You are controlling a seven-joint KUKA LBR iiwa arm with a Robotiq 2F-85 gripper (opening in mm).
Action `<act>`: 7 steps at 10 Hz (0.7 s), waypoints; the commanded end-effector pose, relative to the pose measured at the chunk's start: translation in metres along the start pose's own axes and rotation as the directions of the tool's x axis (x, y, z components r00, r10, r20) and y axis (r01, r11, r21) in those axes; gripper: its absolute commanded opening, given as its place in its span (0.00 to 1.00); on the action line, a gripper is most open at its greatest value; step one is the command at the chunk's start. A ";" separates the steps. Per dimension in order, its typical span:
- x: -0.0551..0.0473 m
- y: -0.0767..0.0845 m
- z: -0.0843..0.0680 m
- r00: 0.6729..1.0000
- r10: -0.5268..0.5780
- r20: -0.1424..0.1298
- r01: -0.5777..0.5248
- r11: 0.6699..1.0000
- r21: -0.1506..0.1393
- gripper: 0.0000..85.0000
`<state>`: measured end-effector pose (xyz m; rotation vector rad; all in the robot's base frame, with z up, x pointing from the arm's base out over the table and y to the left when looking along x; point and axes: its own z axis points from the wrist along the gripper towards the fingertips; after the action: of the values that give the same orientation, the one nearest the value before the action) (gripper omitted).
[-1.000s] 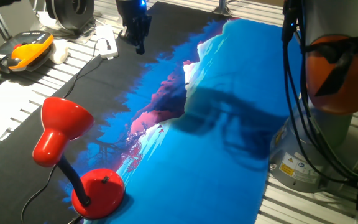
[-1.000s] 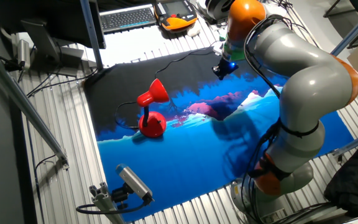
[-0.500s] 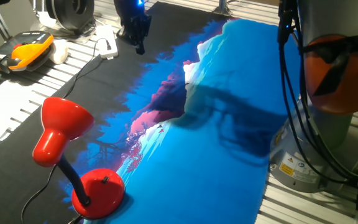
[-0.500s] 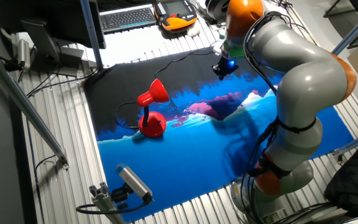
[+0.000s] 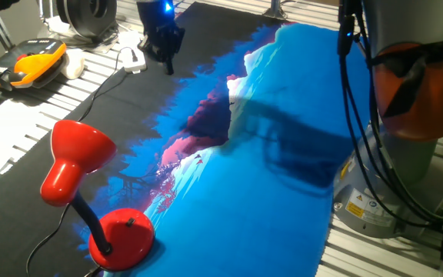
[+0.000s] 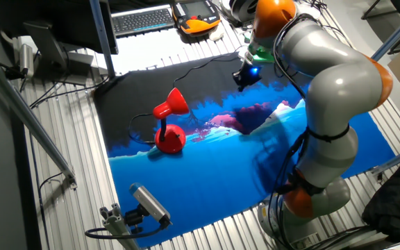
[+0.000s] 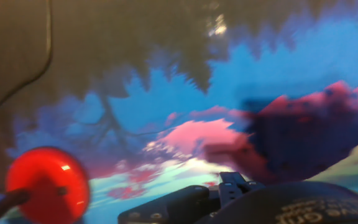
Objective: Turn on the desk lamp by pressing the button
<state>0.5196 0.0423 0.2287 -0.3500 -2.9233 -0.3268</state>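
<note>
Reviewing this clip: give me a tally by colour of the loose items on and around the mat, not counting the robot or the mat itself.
Red: 1, the desk lamp
Orange and black: 1, the handheld device
White: 2, the small block on a cord near the tool and the rounded item beside the handheld device
Black: 1, the keyboard
Total: 5

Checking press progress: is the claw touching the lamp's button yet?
No. In one fixed view the claw hangs over the mat's far end, well apart from the button on the desk lamp.
</note>
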 end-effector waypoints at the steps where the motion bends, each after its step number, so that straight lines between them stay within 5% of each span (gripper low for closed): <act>1: 0.003 0.007 0.006 1.000 0.018 -0.011 -0.019 0.998 -0.058 0.00; 4: 0.017 0.036 0.032 0.997 0.070 -0.027 -0.073 0.990 -0.121 0.00; 7: 0.026 0.050 0.050 0.996 0.093 -0.013 -0.094 0.986 -0.138 0.00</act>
<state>0.4994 0.1074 0.1958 -0.5038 -2.8738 -0.5194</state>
